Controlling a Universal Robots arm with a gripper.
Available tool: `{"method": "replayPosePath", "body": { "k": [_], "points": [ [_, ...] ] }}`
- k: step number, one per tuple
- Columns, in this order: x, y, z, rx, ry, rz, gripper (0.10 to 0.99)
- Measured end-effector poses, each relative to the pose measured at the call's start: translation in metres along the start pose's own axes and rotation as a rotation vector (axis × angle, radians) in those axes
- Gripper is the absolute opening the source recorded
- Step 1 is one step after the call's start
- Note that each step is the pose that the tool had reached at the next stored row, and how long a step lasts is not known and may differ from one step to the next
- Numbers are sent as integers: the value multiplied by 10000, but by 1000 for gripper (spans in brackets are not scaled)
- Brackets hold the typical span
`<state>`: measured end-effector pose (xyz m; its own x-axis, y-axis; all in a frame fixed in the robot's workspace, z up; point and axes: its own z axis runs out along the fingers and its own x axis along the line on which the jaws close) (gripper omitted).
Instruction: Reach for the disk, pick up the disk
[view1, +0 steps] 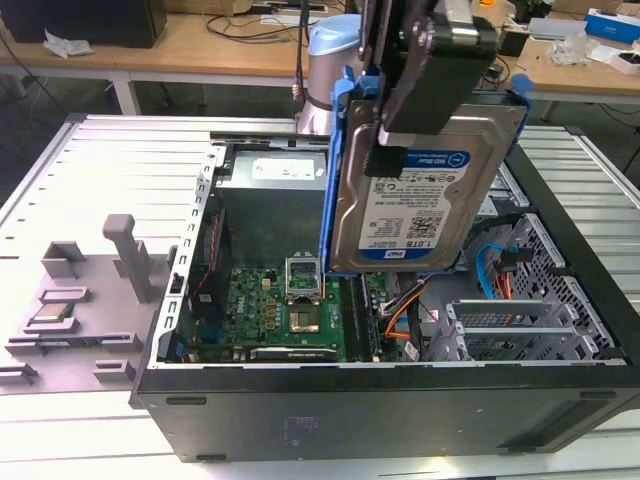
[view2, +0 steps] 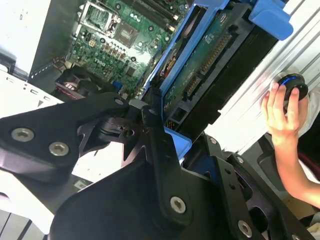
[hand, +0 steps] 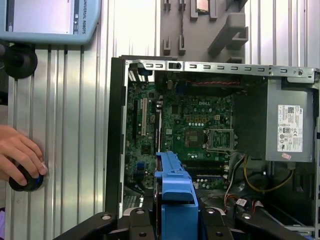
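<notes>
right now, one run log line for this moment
gripper: shut on disk | disk: lifted above open computer case, tilted upright | hand: on knob

The arm reaches down from above in the exterior view, its black gripper (view1: 425, 110) clamped on the disk (view1: 425, 205), held upright in mid-air.

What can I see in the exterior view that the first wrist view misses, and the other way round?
The exterior view alone shows the disk's printed label face, held up above the open computer case. The first wrist view alone shows a person's hand on a round black knob. Both show the green motherboard and the disk's blue bracket.
</notes>
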<state>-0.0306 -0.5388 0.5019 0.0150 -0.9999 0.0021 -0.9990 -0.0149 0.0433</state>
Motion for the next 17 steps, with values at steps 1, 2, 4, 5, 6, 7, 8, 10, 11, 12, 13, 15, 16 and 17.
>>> {"method": "replayPosePath", "body": {
  "k": [1, 2, 4, 5, 6, 7, 8, 10, 11, 12, 13, 15, 16, 17],
  "points": [
    [0, -36, -2, 0, 0, 0, 369],
    [1, -57, -2, 0, 0, 1, 369],
    [1, -100, -4, -1, 0, 1, 369],
    [2, -119, -5, 0, 0, 0, 369],
    [2, -142, -6, 0, 0, 0, 369],
    [2, -160, -7, 0, 0, 0, 369],
    [3, -183, -8, 0, 0, 0, 369],
    [3, -221, -9, 0, 0, 0, 369],
    [3, -241, -10, 0, 0, 0, 369],
    [4, -277, -12, 0, 0, 1, 369],
    [4, -327, -14, 0, 0, 0, 369],
    [6, -400, -17, 0, 0, 1, 369],
    [6, -416, -18, 0, 0, 1, 369],
    [6, -436, -19, 0, 1, 1, 369]
  ]
}}
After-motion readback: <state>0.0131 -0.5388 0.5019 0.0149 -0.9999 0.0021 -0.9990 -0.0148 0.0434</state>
